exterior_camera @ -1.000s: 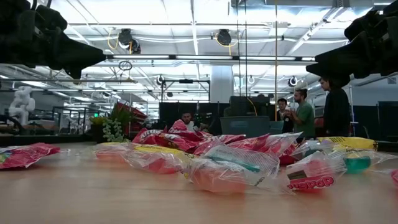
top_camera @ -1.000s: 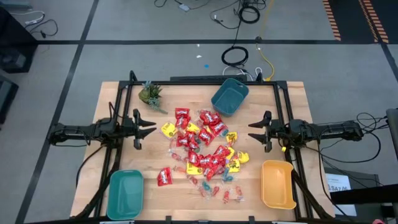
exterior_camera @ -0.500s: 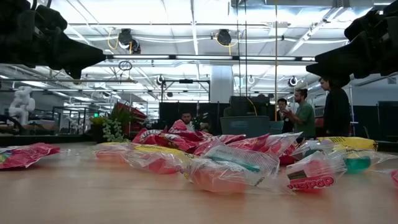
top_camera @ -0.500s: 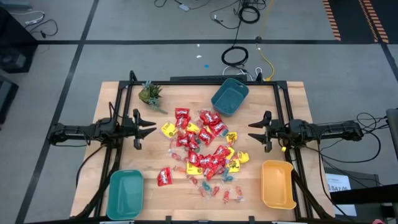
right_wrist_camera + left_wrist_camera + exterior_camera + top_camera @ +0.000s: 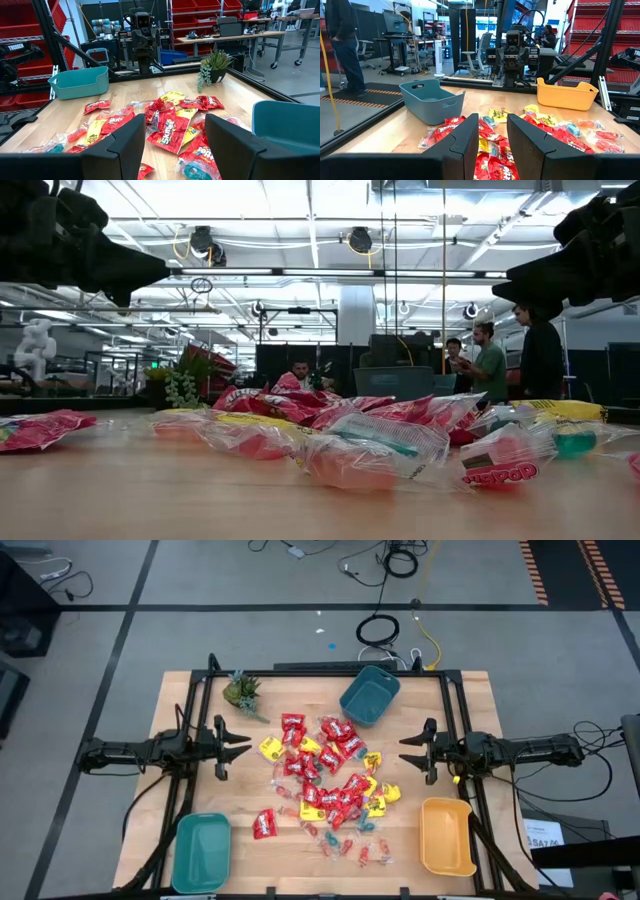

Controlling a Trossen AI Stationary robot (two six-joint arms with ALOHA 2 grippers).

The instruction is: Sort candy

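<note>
Candy (image 5: 325, 785), a loose heap of small wrapped sweets, sprawls across the middle of the light wooden bench (image 5: 190, 705): shiny red packets, yellow packets, and tiny clear, teal and pink twist-wrapped pieces along the near edge of the pile. One red packet (image 5: 264, 824) lies a little apart from the heap, toward the teal rectangular plastic bin (image 5: 201, 852) at the near left corner. A yellow-orange plastic bin (image 5: 447, 836) sits at the near right corner, and a darker blue-grey plastic bin (image 5: 369, 695) rests at an angle at the far edge, just beside the heap. A small green plant in a pot (image 5: 241, 690) stands at the far left, well apart from the sweets. The left end effector (image 5: 238, 744) hangs above the bench to the left of the pile, fingers parted and holding nothing. The right end effector (image 5: 411, 752) faces it from the right side, fingers likewise spread and empty, clear of the candy. Across the room beyond the bench, a few people (image 5: 488, 360) stand by the workstations.
</note>
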